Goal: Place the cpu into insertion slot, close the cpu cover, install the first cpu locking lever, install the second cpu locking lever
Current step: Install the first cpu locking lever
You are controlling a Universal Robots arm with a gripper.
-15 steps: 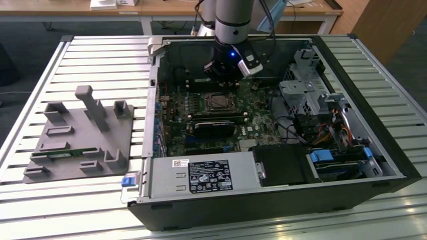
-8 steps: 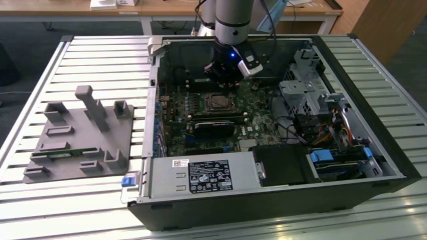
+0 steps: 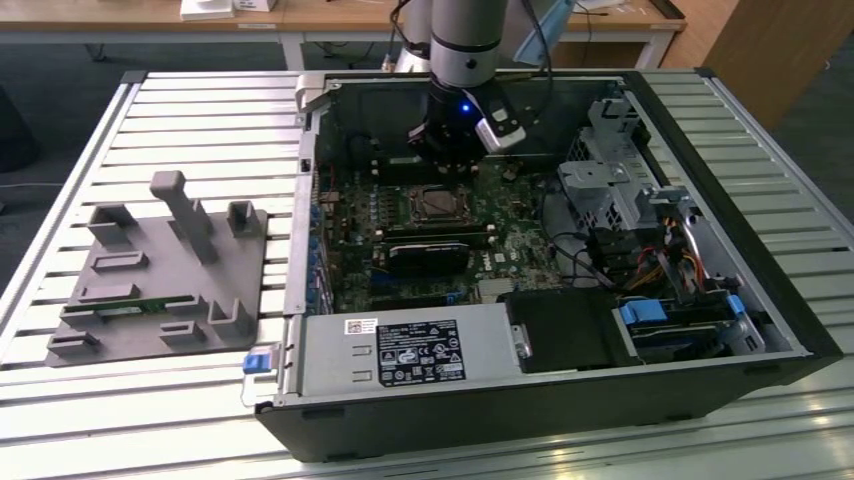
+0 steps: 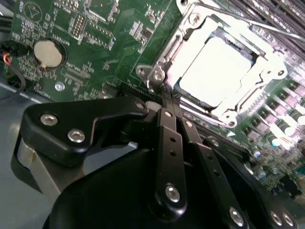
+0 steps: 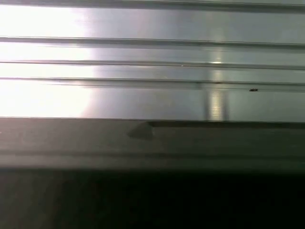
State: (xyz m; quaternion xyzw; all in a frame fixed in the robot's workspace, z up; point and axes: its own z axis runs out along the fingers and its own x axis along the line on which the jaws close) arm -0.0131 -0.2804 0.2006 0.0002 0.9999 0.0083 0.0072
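The cpu (image 4: 219,67) lies flat in the insertion slot (image 3: 437,204), its pale top glaring bright in the second wrist view. The silvery cpu cover (image 4: 267,64) lies down around it, framing the chip through its window. A thin metal lever rod (image 4: 248,18) runs along one side of the socket. My gripper (image 4: 166,101) is shut, its two black fingers pressed together with nothing visible between them, tips just off a corner of the socket frame. In the exterior view the gripper (image 3: 447,160) hangs inside the open computer case, just behind the slot.
The green motherboard (image 4: 109,28) carries a coin battery (image 4: 47,52). A black module (image 3: 430,245) sits in front of the slot, a power supply (image 3: 400,355) nearer still, and drive cages (image 3: 614,190) at the exterior view's right. A grey fixture (image 3: 160,270) stands on the slatted table.
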